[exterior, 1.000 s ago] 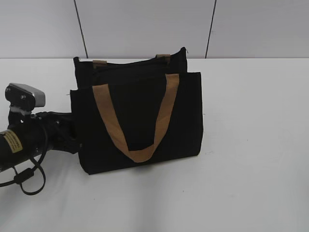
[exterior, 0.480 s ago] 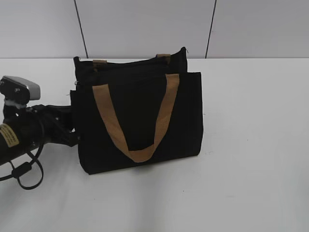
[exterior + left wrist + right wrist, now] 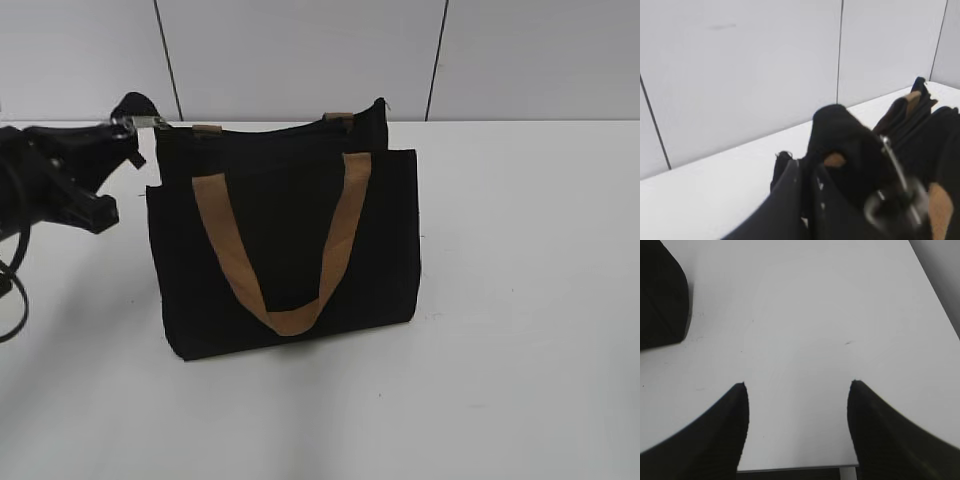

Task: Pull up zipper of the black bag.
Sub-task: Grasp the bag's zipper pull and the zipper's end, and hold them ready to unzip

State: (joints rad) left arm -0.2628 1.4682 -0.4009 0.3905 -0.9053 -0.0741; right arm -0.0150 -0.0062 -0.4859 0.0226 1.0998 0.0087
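The left hand (image 3: pixel 128 124) is clamped on the small silver metal zipper (image 3: pixel 150 122) at the boxy black fabric bag's (image 3: pixel 285 240) upper-left corner; the right hand (image 3: pixel 797 427) gapes wide, holding nothing, above the white table (image 3: pixel 805 315).

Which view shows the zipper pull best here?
The exterior view: the silver zipper shows sharply at the black bag's top left corner, by the left gripper. The left wrist view blurs it; the right wrist view misses it.

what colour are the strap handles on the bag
Tan-brown, on the black bag; the strap handles show best in the exterior view.
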